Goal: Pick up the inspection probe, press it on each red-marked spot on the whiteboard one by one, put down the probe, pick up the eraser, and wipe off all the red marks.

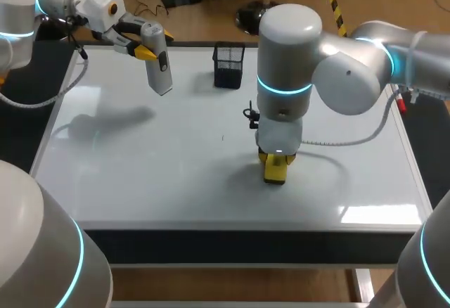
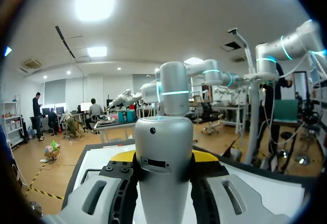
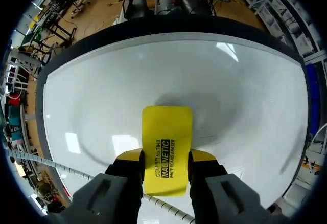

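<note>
While the right gripper point(image 1: 274, 162) holds a yellow eraser point(image 1: 275, 173) down on the whiteboard point(image 1: 176, 181) just right of the middle, the left gripper point(image 1: 145, 53) holds the grey inspection probe point(image 1: 159, 65) in the air over the far left corner. Both claws are clamped on their loads. The right wrist view shows the yellow fingertips point(image 3: 130, 156) pinching the eraser by its two long sides. The left wrist view shows the probe's rounded housing seated squarely between the fingers. A black mesh holder point(image 1: 228, 64) stands at the far edge, between the two arms.

No red marks can be made out on the board in any view, so the wiping looks to be at or near its end, though the probe has not been set down.

The eraser appears light, with a stiff plastic shell and probably a soft pad underneath. The grip across its narrow width suits it and should keep the pad flat under pressure. The probe looks rigid, smooth and somewhat slippery. It is best held around the body, as it is now, with the tip left free and the hold firm enough that it cannot slide.
</note>
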### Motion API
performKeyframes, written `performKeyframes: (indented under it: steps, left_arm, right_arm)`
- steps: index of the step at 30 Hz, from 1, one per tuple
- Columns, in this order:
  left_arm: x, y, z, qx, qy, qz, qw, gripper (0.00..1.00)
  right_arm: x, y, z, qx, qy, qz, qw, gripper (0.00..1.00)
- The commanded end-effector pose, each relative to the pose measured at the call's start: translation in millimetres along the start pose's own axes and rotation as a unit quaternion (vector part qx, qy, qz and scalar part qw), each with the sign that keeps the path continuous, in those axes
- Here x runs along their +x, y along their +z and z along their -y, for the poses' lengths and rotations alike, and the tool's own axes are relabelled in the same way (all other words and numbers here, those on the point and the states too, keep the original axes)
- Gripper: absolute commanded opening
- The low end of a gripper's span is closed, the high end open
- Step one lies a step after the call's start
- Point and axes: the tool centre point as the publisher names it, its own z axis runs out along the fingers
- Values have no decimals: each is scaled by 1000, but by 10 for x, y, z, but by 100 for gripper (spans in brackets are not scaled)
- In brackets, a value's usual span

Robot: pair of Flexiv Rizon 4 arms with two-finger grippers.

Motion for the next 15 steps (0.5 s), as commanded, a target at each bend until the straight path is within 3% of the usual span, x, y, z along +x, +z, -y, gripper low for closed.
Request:
performKeyframes:
  steps: [1, 5, 15]
  left_arm:
    - [-13, -12, 7, 0, -1, -3, 1000, 0]
    - [-13, -12, 7, 0, -1, -3, 1000, 0]
    - [-13, -12, 7, 0, -1, -3, 1000, 0]
  right_arm:
    - [85, -363, -17, 11, -18, -4, 1000, 0]
    - [125, -549, 69, 20, -33, 1, 999, 0]
    - [201, -617, 235, 19, -30, -1, 999, 0]
